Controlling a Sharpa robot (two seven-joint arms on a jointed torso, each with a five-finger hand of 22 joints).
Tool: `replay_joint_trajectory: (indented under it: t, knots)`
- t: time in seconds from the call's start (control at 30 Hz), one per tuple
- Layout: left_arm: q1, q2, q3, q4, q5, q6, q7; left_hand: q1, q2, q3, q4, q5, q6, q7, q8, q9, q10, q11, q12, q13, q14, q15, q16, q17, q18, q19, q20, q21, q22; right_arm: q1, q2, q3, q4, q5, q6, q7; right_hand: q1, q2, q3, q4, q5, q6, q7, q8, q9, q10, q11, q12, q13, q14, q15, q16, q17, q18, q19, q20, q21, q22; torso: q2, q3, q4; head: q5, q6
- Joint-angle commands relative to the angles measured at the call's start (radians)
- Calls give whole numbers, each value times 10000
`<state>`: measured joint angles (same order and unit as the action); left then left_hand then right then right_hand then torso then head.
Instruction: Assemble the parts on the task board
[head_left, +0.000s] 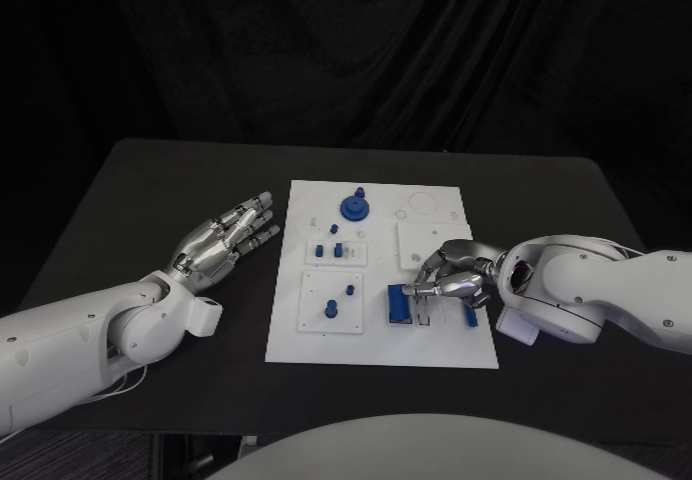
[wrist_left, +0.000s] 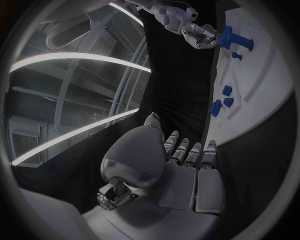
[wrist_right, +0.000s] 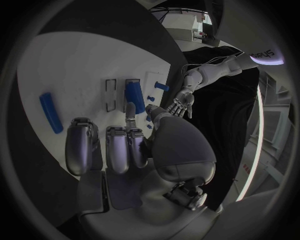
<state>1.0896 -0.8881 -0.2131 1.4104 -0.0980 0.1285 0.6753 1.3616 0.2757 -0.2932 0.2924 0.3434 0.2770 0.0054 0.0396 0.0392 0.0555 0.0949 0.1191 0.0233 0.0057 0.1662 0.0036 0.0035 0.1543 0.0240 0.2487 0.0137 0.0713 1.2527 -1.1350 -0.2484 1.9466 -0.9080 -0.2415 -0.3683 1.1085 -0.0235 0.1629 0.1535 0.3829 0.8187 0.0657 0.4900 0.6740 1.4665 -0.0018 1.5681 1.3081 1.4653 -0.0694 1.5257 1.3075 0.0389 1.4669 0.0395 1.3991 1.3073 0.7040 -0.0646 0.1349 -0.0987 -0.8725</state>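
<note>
Task board (head_left: 433, 345) sits mid-bench (head_left: 130, 200), long side running near to far.

Left hand (head_left: 224, 243) is off the board, just left of its left edge, over bare bench. Fingers stretched out flat and slightly apart, pointing far-right, nothing in it. Left wrist view agrees: left hand (wrist_left: 181, 160) has straight fingers, with the board edge beside the fingertips.

Right hand (head_left: 454, 275) is over the near-right part of the board, fingers curled down toward the blue block (head_left: 395, 303). The block stands in a slot next to an outlined slot on its right. Fingertips are around the block's far end in the image. Cannot tell from head view how high they are or whether they actually pinch it. Right wrist view: right hand (wrist_right: 119, 150) has one finger reaching toward the blue block (wrist_right: 134, 95), the rest curled short of it. Contact or grasp not resolvable.

Other parts on the board:
- blue round gear-like piece (head_left: 355, 207) at the far middle
- small blue pieces (head_left: 330, 249) left-centre
- blue pegs (head_left: 335, 303) on the near-left plate
- blue bar (head_left: 470, 316) lying near the right edge, just beside the right hand; also in the right wrist view (wrist_right: 51, 112), flat, well apart from the block
</note>
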Motion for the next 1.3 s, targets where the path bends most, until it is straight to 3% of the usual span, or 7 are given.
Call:
replay_joint_trajectory:
  t: [0.03,0.2,0.37,0.57,0.9,1.13,1.3]
  knots:
    - [-5,-9,9,28,45,111,113,-60,24,-9,-11,29,-45,2,-4,-11,-17,78,45,11,27,33,3,-3,53,-10,72,31,-2,-63,-218,3,243,-2979,-1936,1492,303,-119,-60,-217,34,-241,51,103,27,1043,-25,27,2627,865,0,80,1613,30,349,-17,47,2082,1,-4,6,21,-2]
    - [-5,-14,9,29,45,98,116,-55,25,-7,-13,34,-33,7,-2,-9,-14,79,54,13,31,35,5,-1,52,-8,73,33,5,-165,-518,0,479,-5005,-2468,1580,693,-233,-374,-344,-490,-1377,305,488,330,1043,190,27,2627,848,175,71,1589,49,280,138,-52,2047,-2,-4,4,21,-2]
    - [-6,-15,9,31,45,99,120,-48,24,-4,-15,40,-25,12,0,-8,-14,79,56,13,32,36,5,-1,52,-5,74,35,10,-420,-717,-3,568,-6728,-2744,1483,1198,-248,-706,-222,-916,-3246,465,1283,838,1043,217,27,2627,817,217,33,1496,107,143,208,-290,1974,-1,0,4,49,-2]
    - [-6,-29,9,41,45,102,112,-48,24,-4,-15,40,-25,12,0,-8,-14,79,56,13,32,36,5,-1,52,-5,74,35,10,-908,-748,-3,538,-7954,-2997,1457,1937,-353,-826,-155,-925,-5396,589,1674,759,1043,277,27,2627,727,273,-68,1255,173,-36,253,-604,1881,-7,-8,1,74,-2]
    - [-8,-70,8,60,44,120,96,-34,27,2,-19,52,-18,25,3,-7,-14,79,58,13,34,39,6,0,52,-5,77,35,7,-1470,-497,-5,374,-8454,-2917,1333,2019,-567,-1068,418,-1377,-6093,659,1908,196,1043,342,27,2627,686,331,-107,1161,196,-101,313,-719,1852,-1,0,-13,123,-2]
    - [-8,-54,8,58,44,170,74,18,34,28,-19,75,37,134,18,2,-17,52,67,13,35,49,7,0,52,1,91,38,9,-1655,-325,-5,234,-8493,-2915,1259,2072,-943,-1215,1304,-2272,-6158,692,2233,-348,1043,376,27,2627,681,362,-114,1143,202,-107,346,-749,1845,5,-3,5,91,-2]
    - [-9,-50,8,62,44,198,70,42,33,38,-16,74,112,248,37,14,-25,0,65,11,32,51,6,-1,53,1,96,39,2,-1695,-212,-4,144,-8499,-2901,1207,2038,-1043,-1254,1388,-2447,-6180,708,2309,-470,1043,388,27,2627,678,372,-118,1134,205,-111,354,-762,1842,5,-10,9,100,-2]
